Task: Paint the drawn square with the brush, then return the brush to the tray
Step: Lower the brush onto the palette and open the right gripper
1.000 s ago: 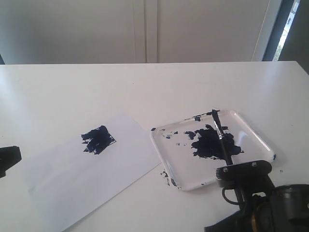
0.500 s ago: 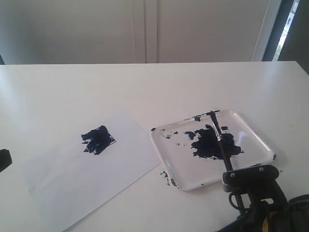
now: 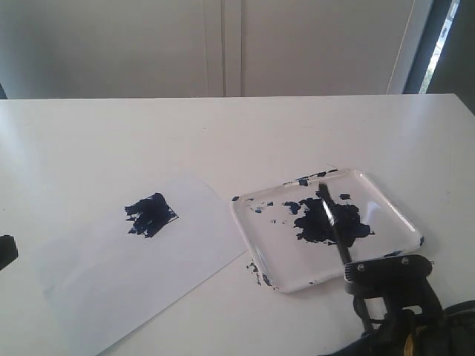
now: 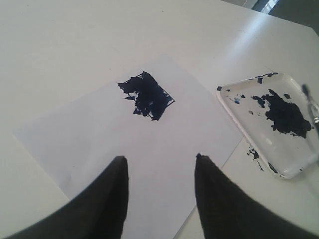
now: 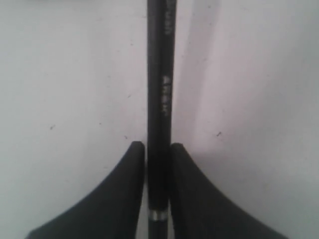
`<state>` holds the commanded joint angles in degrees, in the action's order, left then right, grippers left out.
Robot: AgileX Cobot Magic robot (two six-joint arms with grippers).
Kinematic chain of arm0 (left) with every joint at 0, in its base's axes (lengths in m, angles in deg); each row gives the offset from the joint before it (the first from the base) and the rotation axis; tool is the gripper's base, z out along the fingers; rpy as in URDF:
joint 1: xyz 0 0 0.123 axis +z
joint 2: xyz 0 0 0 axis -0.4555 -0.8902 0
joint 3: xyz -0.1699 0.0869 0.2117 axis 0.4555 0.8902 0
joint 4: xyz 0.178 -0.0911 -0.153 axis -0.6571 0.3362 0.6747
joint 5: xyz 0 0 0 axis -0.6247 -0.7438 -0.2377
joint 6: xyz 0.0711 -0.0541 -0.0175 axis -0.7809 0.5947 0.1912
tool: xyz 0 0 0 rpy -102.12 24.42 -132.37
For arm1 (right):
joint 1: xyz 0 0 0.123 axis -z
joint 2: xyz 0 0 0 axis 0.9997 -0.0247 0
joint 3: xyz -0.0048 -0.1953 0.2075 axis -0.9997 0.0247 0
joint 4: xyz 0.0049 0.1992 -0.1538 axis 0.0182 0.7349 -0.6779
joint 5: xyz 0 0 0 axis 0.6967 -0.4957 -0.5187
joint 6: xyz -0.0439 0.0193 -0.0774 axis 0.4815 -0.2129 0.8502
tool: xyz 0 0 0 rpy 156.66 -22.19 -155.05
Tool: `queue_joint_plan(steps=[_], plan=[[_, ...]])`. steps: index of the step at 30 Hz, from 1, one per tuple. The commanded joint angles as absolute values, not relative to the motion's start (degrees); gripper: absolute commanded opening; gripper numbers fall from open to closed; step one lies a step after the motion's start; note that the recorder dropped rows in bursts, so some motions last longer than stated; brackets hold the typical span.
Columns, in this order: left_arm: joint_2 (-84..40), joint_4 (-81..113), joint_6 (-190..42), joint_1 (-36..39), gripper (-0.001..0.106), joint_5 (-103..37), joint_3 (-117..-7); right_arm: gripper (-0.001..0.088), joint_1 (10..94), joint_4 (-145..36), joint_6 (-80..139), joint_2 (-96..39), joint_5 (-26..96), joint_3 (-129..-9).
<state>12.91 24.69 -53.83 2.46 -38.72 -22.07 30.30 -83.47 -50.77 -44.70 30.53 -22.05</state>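
The drawn square [image 3: 151,214] [image 4: 147,95] is a ragged dark-blue blotch on the white paper sheet [image 3: 111,274]. The brush [image 3: 332,226] [image 5: 159,89] lies slanted over the tray [image 3: 393,204] [image 4: 234,110], its tip on the dark paint puddle [image 3: 326,219]. My right gripper [image 3: 371,276] [image 5: 156,145] sits at the tray's near edge, its fingers flanking the black handle with a thin sliver of light beside it, just open. My left gripper [image 4: 159,157] hovers open above the paper's near part, holding nothing; only a dark bit of it [image 3: 6,251] shows at the exterior view's left edge.
Blue splatters dot the tray floor and the table [image 3: 252,267] just beside the tray's near-left corner. The white table runs back to a pale wall with doors [image 3: 223,44]; a window strip [image 3: 438,37] stands at the far right.
The brush tip has dropped from the tray's far rim down onto the paint puddle. My right gripper has drawn back toward the near edge and its jaws have loosened. The left gripper has retreated leftward.
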Motion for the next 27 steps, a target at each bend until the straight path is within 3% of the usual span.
queue_joint_plan(steps=[5,11,19,27], plan=[[12.9,24.2,-53.8,2.5,0.048,-38.8,-22.1,0.0449,30.3,-83.5,-49.9,-43.3,32.0,-22.0],[12.9,24.1,-54.7,2.5,0.048,-39.1,-22.1,0.0452,30.3,-83.5,-49.7,-39.5,34.9,-22.2],[12.9,23.9,-55.2,2.5,0.048,-34.7,-21.8,0.0452,30.3,-83.5,-46.2,-29.3,29.3,-23.0],[12.9,24.7,-54.2,2.5,0.048,-29.2,-15.6,0.0439,30.3,-87.5,-46.2,-15.4,27.0,-23.0]])
